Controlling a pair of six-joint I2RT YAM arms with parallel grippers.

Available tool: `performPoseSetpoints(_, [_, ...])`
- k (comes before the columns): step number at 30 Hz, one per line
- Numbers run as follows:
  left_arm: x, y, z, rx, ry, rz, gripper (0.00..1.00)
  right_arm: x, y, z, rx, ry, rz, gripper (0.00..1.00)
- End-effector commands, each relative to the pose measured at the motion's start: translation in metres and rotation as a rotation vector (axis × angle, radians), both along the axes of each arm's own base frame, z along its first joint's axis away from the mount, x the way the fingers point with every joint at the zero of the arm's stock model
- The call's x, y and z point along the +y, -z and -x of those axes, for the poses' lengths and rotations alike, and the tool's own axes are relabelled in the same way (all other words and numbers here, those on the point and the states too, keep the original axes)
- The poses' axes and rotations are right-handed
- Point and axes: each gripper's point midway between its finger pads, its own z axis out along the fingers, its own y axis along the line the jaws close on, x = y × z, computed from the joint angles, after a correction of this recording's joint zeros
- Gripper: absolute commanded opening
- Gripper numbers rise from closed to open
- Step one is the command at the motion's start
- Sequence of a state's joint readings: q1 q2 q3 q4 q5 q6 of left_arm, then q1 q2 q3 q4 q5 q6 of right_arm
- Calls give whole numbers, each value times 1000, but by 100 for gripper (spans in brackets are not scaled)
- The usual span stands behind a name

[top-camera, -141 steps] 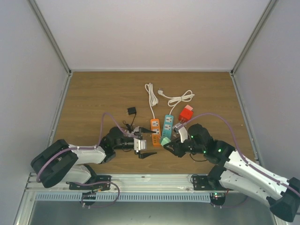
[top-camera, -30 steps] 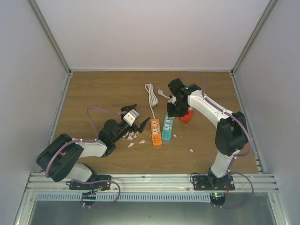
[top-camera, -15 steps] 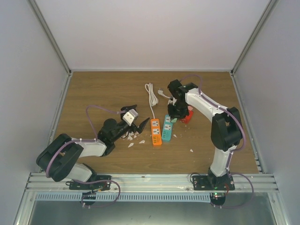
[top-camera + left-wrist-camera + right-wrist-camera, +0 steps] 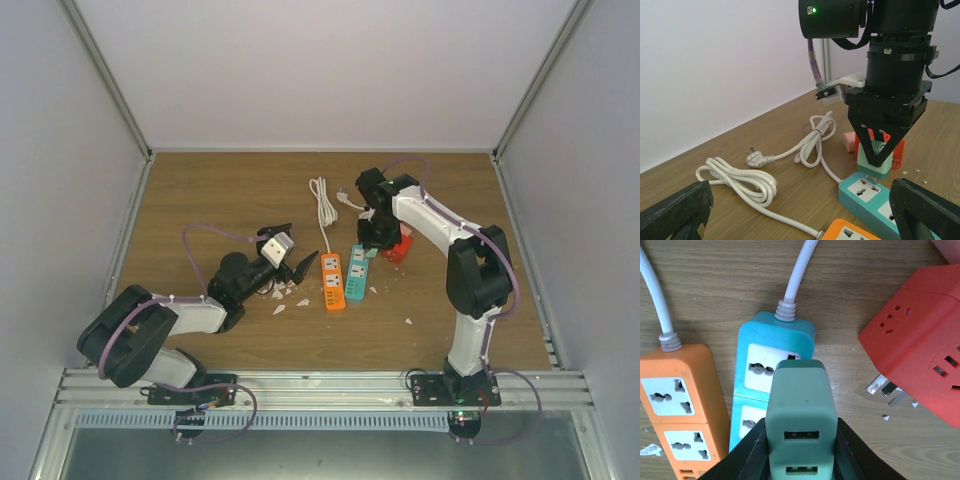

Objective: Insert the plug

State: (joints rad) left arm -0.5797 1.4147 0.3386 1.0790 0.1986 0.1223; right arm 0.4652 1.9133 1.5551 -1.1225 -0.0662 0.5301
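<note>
Green plug adapter [image 4: 801,410] clamped between the right gripper [image 4: 801,442] fingers, prongs down, just above the teal power strip [image 4: 756,371] end socket. Left gripper [image 4: 290,250] fingers spread wide, near the orange power strip [image 4: 680,405]. Insertion step, apparently; next, prongs lined up over slots, then straight down.

The wooden table [image 4: 200,190] bears orange strip [image 4: 332,281], teal strip [image 4: 357,276], red socket cube [image 4: 402,245], coiled white cords [image 4: 322,203].
</note>
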Motion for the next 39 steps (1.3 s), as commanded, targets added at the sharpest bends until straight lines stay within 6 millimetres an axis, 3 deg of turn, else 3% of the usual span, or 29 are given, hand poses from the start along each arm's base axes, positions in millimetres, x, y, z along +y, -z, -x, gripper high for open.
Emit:
performPoseSetpoints(1, [2, -17, -1, -42, -2, 34, 99, -5, -1, -10, -17, 62, 20, 1])
performPoseSetpoints(16, [4, -14, -3, -30, -7, 27, 99, 20, 5, -3, -33, 82, 39, 1])
performPoseSetpoints(25, [6, -13, -4, -25, -11, 24, 99, 1, 7, -7, -55, 134, 165, 0])
performPoseSetpoints(39, [6, -11, -5, -13, -9, 16, 99, -9, 17, -2, -62, 177, 263, 0])
